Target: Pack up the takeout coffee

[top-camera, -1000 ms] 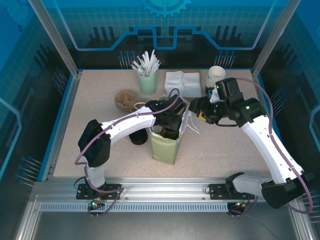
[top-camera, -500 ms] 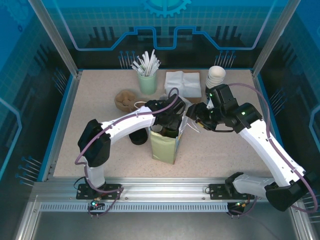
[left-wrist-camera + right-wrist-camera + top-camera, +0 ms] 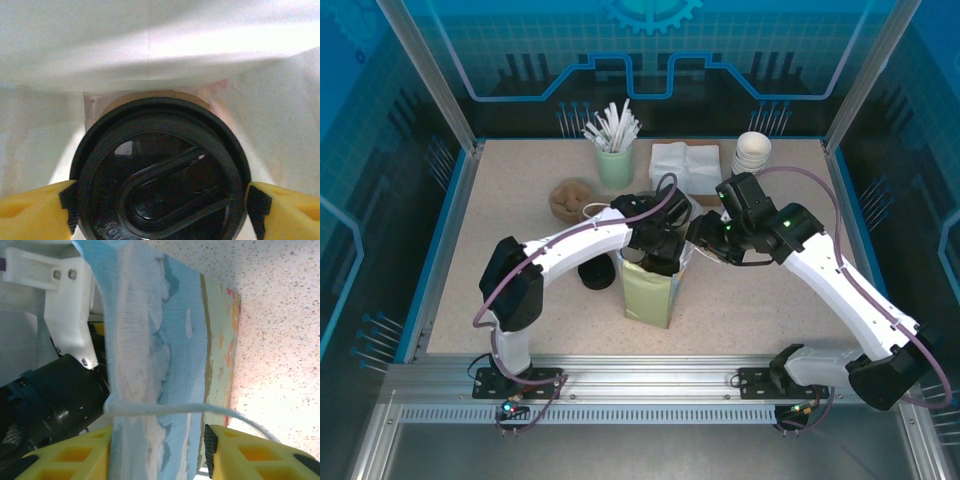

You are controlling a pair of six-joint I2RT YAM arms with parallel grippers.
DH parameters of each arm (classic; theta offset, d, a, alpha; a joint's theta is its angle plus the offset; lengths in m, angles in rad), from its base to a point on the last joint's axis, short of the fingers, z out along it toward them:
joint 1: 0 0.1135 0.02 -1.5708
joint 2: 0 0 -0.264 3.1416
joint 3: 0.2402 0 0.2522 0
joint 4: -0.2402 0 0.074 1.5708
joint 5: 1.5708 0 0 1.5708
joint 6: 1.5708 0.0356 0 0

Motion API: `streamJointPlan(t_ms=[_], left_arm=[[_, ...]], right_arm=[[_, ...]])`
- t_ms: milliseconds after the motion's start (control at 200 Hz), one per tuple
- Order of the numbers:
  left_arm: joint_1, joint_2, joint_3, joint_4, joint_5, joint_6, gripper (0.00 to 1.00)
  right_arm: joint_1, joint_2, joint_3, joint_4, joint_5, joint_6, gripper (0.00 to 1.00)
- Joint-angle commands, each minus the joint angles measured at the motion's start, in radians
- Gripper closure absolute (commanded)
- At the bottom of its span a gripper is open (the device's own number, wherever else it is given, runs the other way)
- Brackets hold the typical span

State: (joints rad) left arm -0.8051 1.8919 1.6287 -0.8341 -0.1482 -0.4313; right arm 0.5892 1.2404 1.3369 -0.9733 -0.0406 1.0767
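While the takeout coffee [image 3: 160, 180] stands inside the paper bag [image 3: 648, 295], confirm that it rests upright on the bag floor. Then lift the left tool [image 3: 159, 212] straight up through the mouth. The left wrist view supplies the contact detail: the pads flank the black lid [image 3: 150, 125] at its rim, but whether they press it cannot be told. The right wrist view supplies the bracing: the right tool [image 3: 157, 452] is closing on the bag's side wall under the handle cord [image 3: 165, 407]. The top view adds the bag upright mid-surface [image 3: 770, 290].
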Motion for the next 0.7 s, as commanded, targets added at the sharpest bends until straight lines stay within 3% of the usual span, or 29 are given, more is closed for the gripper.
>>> streamJointPlan(t_ms=[0,150,430,695], left_arm=[[0.010,0.024,0.022,-0.098,0.016,-0.020,0.06],[0.010,0.018,0.068,-0.128,0.004,-0.022,0.01],[0.012,0.007,0.160,-0.186,-0.009,-0.028,0.01],[0.013,-0.011,0.217,-0.232,-0.016,-0.043,0.01]], right_arm=[[0.014,0.016,0.040,-0.029,0.038,-0.003,0.53],[0.018,0.040,0.063,-0.047,0.046,-0.019,0.58],[0.022,0.036,0.087,-0.079,0.096,-0.045,0.84],[0.027,0.035,0.114,-0.121,0.139,-0.055,0.94]])
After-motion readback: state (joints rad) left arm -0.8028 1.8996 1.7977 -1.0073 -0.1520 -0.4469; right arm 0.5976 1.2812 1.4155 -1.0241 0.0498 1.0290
